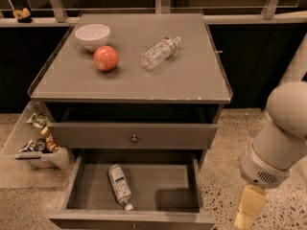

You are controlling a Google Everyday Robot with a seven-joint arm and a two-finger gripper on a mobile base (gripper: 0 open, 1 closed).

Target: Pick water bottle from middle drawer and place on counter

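Water bottle [120, 186] lies on its side on the floor of the middle drawer [163, 188], left of centre, white cap pointing toward the drawer's front wall and close to it, label facing up. We log the drawer as pulled out, with nothing else showing in it. In this single camera view, the drawer above it [96, 134] is closed, a small round knob [134, 138] at its middle. On the counter [196, 78] we see a white bowl [92, 36] at the back left, a red apple [106, 58] just in front of it, and a slimmer ribbed clear bottle [159, 53] lying on its side near the centre, apart from the apple. The gripper [249, 209] hangs low at the bottom right, outside the cabinet and to the right of the open drawer, over the speckled floor [225, 128], its lower end cut off by the picture's edge. It is well apart from the water bottle; it is fully open. The pale arm [283, 138] rises above it along the right edge. A clear plastic bin [19, 143] of small items sits on the floor left of the cabinet.
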